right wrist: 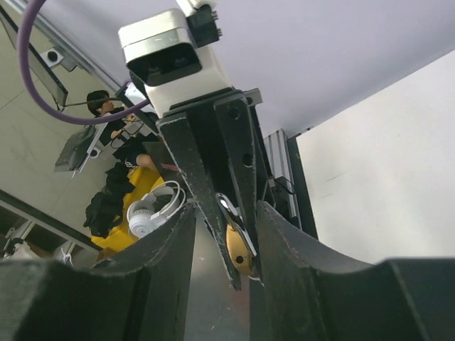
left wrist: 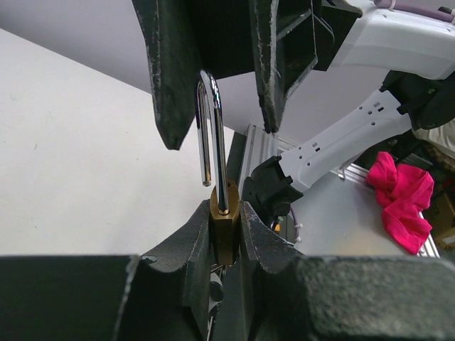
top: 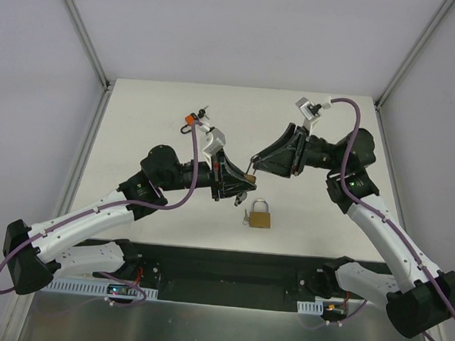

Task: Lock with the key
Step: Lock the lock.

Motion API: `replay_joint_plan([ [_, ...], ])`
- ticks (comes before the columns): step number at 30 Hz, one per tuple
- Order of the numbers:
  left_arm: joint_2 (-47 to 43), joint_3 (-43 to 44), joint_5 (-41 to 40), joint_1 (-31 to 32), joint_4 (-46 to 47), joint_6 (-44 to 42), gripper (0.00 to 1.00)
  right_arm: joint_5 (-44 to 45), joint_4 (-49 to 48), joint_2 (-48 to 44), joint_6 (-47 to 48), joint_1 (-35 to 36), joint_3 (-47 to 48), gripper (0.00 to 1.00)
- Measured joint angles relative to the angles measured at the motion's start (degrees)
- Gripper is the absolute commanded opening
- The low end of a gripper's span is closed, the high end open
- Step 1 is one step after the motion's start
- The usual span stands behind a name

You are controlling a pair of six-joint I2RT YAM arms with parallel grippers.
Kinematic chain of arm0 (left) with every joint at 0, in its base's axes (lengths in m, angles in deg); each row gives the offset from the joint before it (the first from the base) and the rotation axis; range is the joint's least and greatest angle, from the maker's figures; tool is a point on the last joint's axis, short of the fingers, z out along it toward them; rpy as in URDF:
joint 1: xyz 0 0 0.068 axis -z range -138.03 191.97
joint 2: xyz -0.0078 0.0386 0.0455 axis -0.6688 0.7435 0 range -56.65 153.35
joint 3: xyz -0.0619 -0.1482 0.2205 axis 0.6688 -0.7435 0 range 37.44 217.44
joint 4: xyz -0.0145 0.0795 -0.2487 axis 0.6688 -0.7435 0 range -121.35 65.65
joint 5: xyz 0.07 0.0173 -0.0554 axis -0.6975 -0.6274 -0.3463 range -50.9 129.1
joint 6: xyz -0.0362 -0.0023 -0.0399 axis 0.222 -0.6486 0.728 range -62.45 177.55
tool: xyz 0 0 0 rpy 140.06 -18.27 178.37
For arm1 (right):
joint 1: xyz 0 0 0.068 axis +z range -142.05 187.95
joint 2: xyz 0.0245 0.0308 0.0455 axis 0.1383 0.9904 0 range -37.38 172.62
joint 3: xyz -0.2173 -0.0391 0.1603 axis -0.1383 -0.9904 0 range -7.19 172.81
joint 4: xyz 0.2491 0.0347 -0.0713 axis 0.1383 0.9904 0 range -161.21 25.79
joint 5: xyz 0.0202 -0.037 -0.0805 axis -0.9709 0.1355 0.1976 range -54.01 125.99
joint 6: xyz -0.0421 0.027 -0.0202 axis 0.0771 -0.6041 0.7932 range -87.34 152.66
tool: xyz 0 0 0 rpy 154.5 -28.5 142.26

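Observation:
My left gripper [top: 246,184] is shut on the brass body of a padlock [left wrist: 226,226], held off the table. Its silver shackle [left wrist: 211,128] stands raised out of the body. My right gripper [top: 256,161] meets it from the right. Its jaws are open, one on each side of the shackle's top [left wrist: 222,137]. In the right wrist view the padlock [right wrist: 240,257] and the left fingers [right wrist: 206,185] sit between my partly open right fingers [right wrist: 284,241]. A bit of metal [left wrist: 213,273] shows under the body; I cannot tell whether it is the key.
A second brass padlock [top: 259,216] lies on the white table [top: 154,112] just in front of the grippers, with a small metal piece [top: 245,216] at its left. An orange-and-black part [top: 190,120] sits at the back. A pink cloth [left wrist: 402,199] lies beyond the near edge.

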Motion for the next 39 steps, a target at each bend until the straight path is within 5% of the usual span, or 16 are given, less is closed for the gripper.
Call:
replay_joint_plan([
  [12,0.1,0.0,1.6,0.0,1.3,1.3,0.00,0.7,-0.1,0.0,0.6,2.4,1.2,0.03],
  [39,2.2,0.5,3.9,0.0,5.1,4.3,0.00,3.1,-3.7,-1.6,1.3,2.8,-0.9,0.01],
])
